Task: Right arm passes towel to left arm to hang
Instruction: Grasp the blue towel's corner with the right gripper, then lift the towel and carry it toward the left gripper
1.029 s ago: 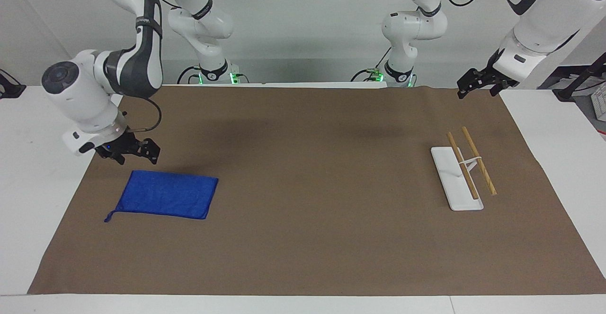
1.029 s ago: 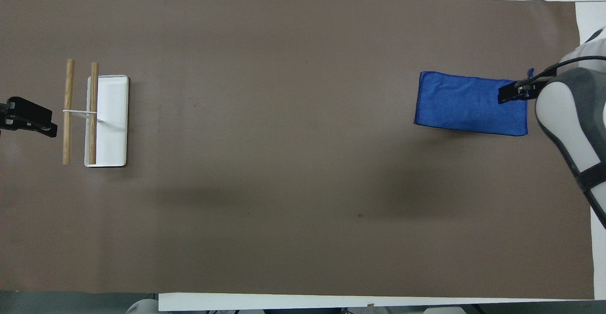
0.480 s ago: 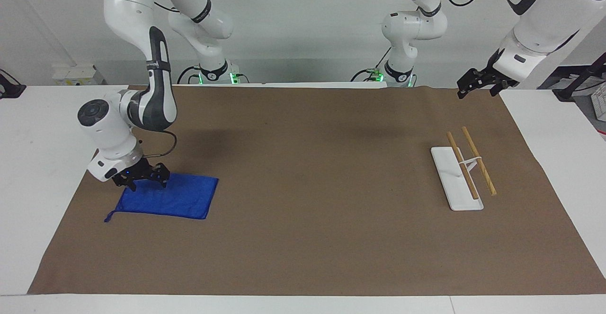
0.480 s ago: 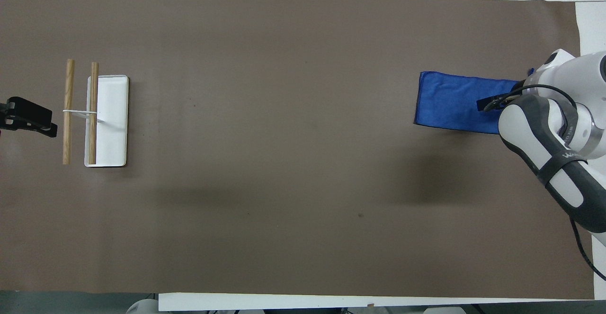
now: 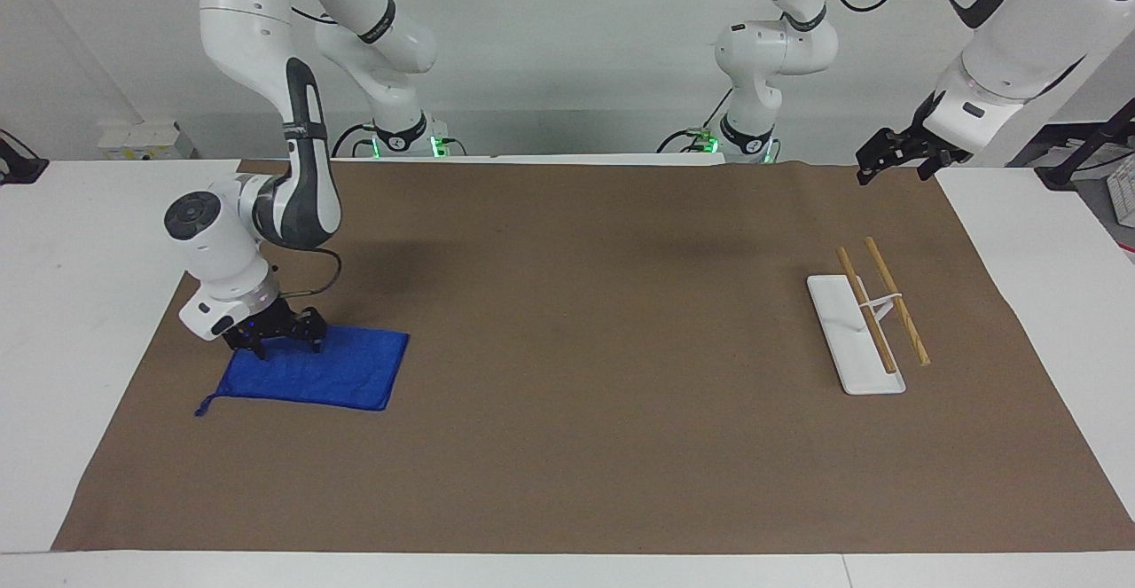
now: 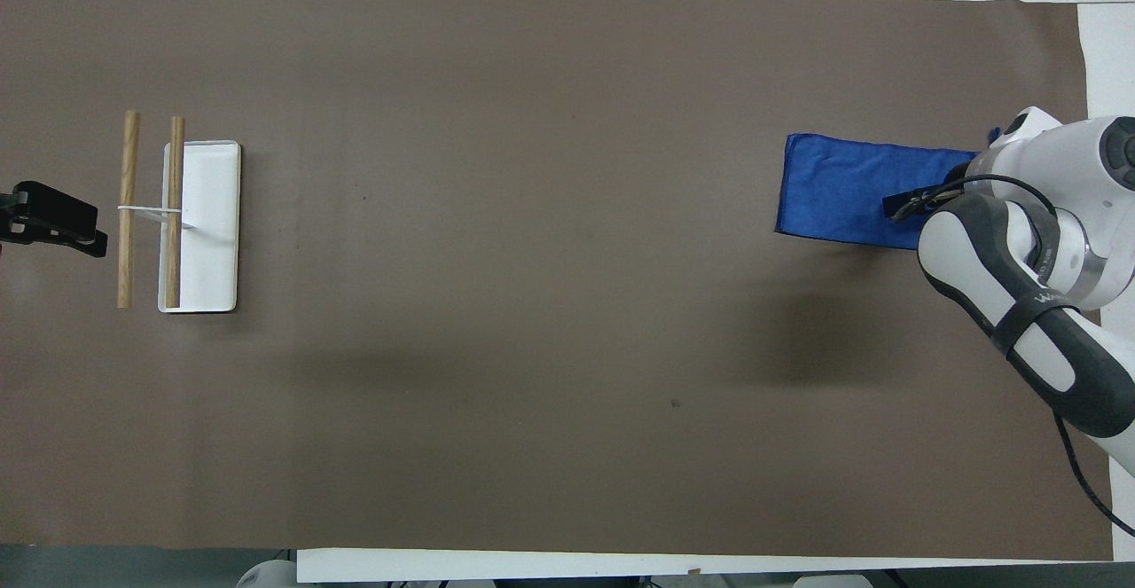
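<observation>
The blue towel [image 5: 332, 373] lies flat on the brown mat at the right arm's end of the table; it also shows in the overhead view [image 6: 842, 191]. Its corner loop [image 5: 205, 408] points away from the robots. My right gripper [image 5: 285, 342] is down over the middle of the towel, fingers spread, tips on or just above the cloth. In the overhead view the right arm [image 6: 1029, 278] hides that part of the towel. My left gripper [image 5: 894, 162] waits open in the air, over the mat's edge near the rack.
A rack [image 5: 858, 333] with a white base and two raised wooden rods [image 5: 897, 301] stands at the left arm's end of the table; it also shows in the overhead view [image 6: 200, 226]. The brown mat [image 5: 585, 322] covers most of the white table.
My right gripper has come down from above the mat onto the middle of the towel and shifted slightly along it. The towel, the rack and the left arm have not moved.
</observation>
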`<state>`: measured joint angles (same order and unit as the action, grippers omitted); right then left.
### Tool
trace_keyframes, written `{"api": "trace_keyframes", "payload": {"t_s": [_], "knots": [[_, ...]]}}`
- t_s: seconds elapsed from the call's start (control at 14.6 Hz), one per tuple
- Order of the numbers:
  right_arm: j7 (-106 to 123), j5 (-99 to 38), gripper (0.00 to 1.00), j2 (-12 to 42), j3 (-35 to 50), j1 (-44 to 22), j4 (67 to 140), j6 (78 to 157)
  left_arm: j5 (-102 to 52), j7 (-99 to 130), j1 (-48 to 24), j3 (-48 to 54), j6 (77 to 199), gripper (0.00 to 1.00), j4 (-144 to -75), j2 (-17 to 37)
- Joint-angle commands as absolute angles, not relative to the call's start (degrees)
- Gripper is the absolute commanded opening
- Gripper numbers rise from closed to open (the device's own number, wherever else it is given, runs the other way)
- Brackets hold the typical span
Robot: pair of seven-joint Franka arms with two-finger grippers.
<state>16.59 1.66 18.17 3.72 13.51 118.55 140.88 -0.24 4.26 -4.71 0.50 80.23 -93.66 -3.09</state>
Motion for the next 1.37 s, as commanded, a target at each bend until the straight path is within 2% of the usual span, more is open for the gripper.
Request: {"api": "trace_keyframes", "payload": {"t_s": [0.0,0.14,0.27,0.34,0.41,0.62,0.89,1.17,1.3], "knots": [[18.46,1.14,0.86,18.63,4.31,14.24,119.27,143.08,-0.09,4.22,-4.39,0.62,81.39,1.00,-95.36,-4.39],[18.54,1.14,0.54,18.63,4.31,14.33,119.27,143.00,-0.18,4.22,-4.39,0.62,81.30,1.00,-95.36,-4.39],[18.46,1.14,0.16,18.63,4.39,14.24,119.27,142.65,-0.18,4.22,-4.39,0.62,81.30,1.00,-95.36,-4.39],[18.37,1.14,0.03,18.63,4.39,14.24,119.18,142.56,-0.18,4.22,-4.39,0.62,81.30,1.00,-95.36,-4.39],[18.37,1.14,0.00,18.63,4.39,14.24,119.18,142.38,-0.09,4.22,-4.39,0.62,81.30,1.00,-95.36,-4.39],[17.32,0.97,0.00,18.28,4.66,14.33,118.48,140.99,-0.17,4.22,-4.39,0.62,81.30,1.00,-95.36,-4.39],[5.58,0.88,0.00,15.22,8.42,14.41,115.41,128.97,-0.18,4.22,-4.39,0.62,81.30,1.00,-95.36,-4.39],[-17.86,0.88,0.00,12.31,19.21,14.33,109.18,114.99,-0.18,4.22,-4.39,0.62,81.30,1.00,-95.36,-4.39],[-32.70,0.44,0.00,12.30,26.42,14.33,105.83,111.98,-0.18,4.22,-4.39,0.62,81.30,1.00,-95.36,-4.39]]}}
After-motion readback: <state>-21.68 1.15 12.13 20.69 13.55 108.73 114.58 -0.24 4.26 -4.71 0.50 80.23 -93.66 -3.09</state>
